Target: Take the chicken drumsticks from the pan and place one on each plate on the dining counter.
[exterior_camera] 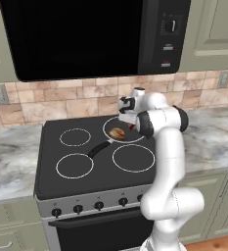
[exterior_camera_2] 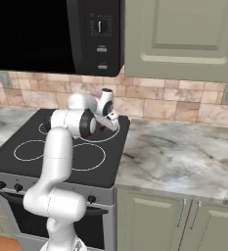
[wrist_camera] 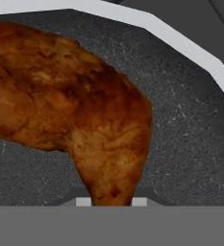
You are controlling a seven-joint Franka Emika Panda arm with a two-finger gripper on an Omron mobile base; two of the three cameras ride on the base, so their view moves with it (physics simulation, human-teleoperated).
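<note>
The dark grey pan (exterior_camera: 127, 136) sits on the stove's back right burner, its black handle (exterior_camera: 98, 148) pointing front-left. A plump tan drumstick (exterior_camera: 117, 133) lies in it. In the hand view, a darker reddish-brown drumstick (wrist_camera: 70, 110) lies on the pan's speckled floor (wrist_camera: 190, 144). Its narrow end sits between my two fingertips (wrist_camera: 83, 202). My gripper (wrist_camera: 111, 202) is open around it, reaching down into the pan (exterior_camera: 131, 125) (exterior_camera_2: 108, 125). The plates and the dining counter are out of view.
A black stovetop (exterior_camera: 86, 142) carries white burner rings. Marbled worktops (exterior_camera_2: 184, 152) flank it, and a tiled backsplash (exterior_camera: 61, 105) runs behind. A black microwave (exterior_camera: 86, 34) hangs close above the stove. Oven knobs (exterior_camera: 78, 209) line the front.
</note>
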